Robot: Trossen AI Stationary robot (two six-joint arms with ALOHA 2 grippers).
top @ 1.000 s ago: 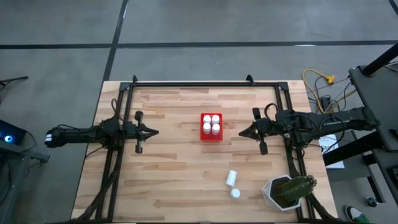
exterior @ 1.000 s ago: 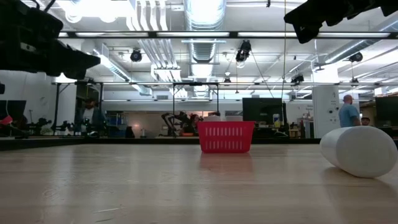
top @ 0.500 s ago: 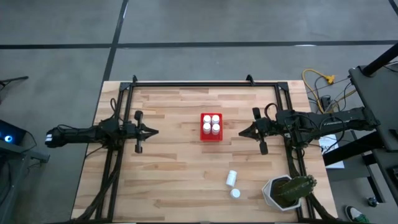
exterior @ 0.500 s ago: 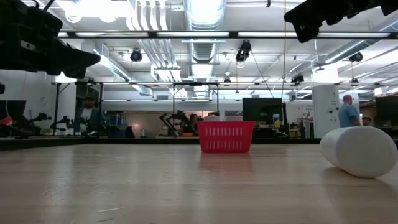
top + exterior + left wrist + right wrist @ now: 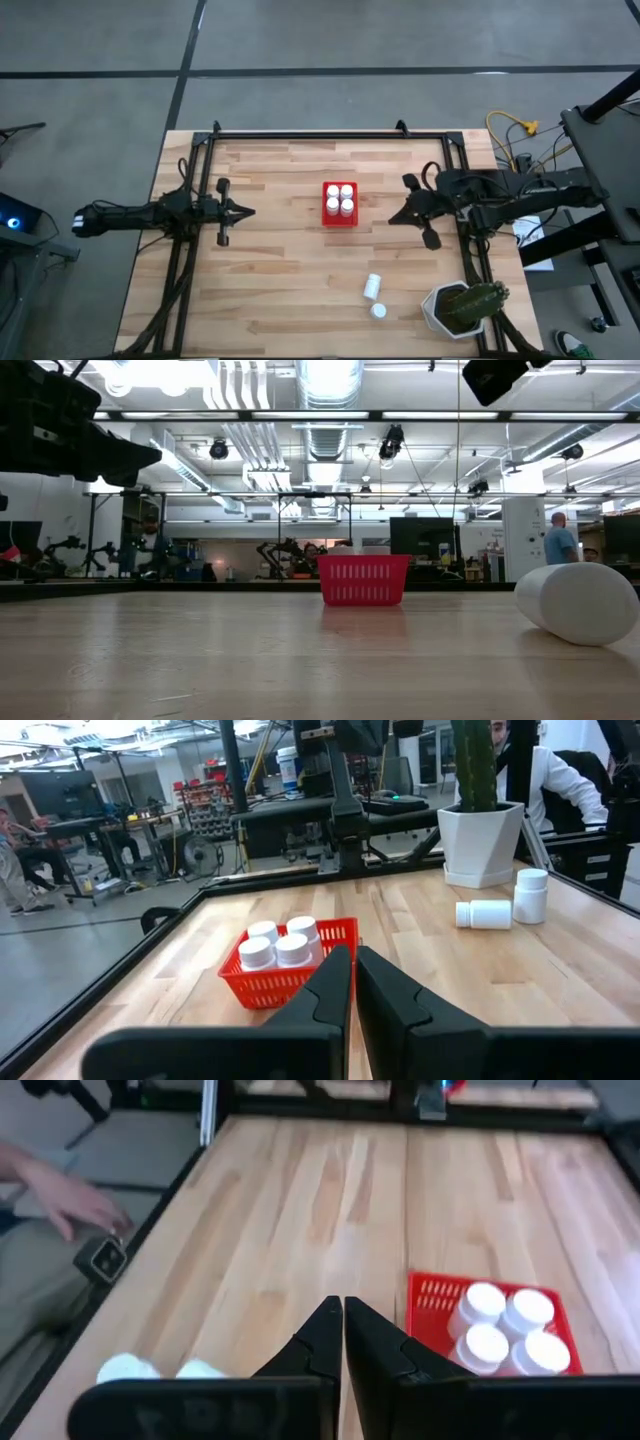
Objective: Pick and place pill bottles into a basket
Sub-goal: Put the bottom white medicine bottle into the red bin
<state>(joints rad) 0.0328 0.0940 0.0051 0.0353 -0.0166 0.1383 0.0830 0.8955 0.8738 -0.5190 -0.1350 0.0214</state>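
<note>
Red basket point(image 5: 340, 204) unmoved; right pincer point(image 5: 394, 217) shifted nearer

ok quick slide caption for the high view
Four pill bottles in the red basket, two on the table.

A red basket point(image 5: 340, 204) with little slots along the sides. White pill bottles point(image 5: 276, 942) with white caps inside (four, all the same white). Two more white bottles point(image 5: 374, 294) lying out on the table point(image 5: 280, 270), light brown wood with darker stripes. A white pot point(image 5: 440, 307) holding a green plant point(image 5: 478, 303). Black arms, black left gripper point(image 5: 247, 211) and black right gripper point(image 5: 393, 218). Grey floor with dark lines. A yellow cable point(image 5: 520, 128) off to the side.
</note>
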